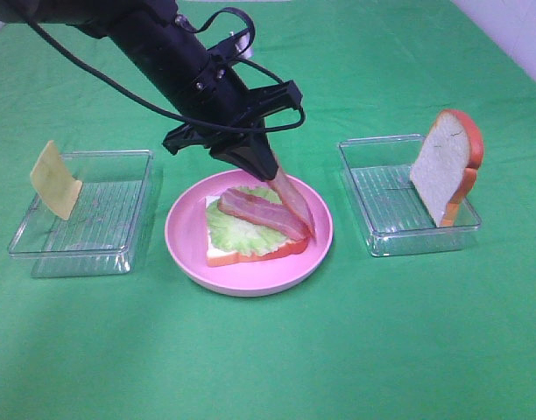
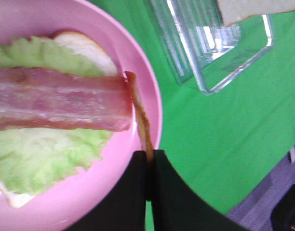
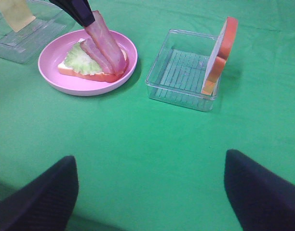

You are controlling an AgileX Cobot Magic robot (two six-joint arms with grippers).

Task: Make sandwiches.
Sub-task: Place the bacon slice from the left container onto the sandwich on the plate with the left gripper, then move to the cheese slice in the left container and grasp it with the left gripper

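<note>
On the pink plate (image 1: 189,254) lies a bread slice (image 1: 250,255) with orange-red crust, topped with pale green lettuce (image 1: 233,229) and one bacon strip (image 1: 255,213). My left gripper (image 1: 264,159) is shut on the upper end of a second bacon strip (image 1: 294,201), which hangs slanted with its lower end on the sandwich's right side. In the left wrist view the gripper (image 2: 148,161) pinches this strip (image 2: 141,113) edge-on beside the lying strip (image 2: 60,103). My right gripper (image 3: 150,192) is open and empty, over bare cloth. A cheese square (image 1: 55,179) and a second bread slice (image 1: 445,166) lean in trays.
A clear tray (image 1: 84,236) stands left of the plate and holds the cheese. Another clear tray (image 1: 386,223) stands right of the plate and holds the upright bread slice. Green cloth (image 1: 268,359) covers the table.
</note>
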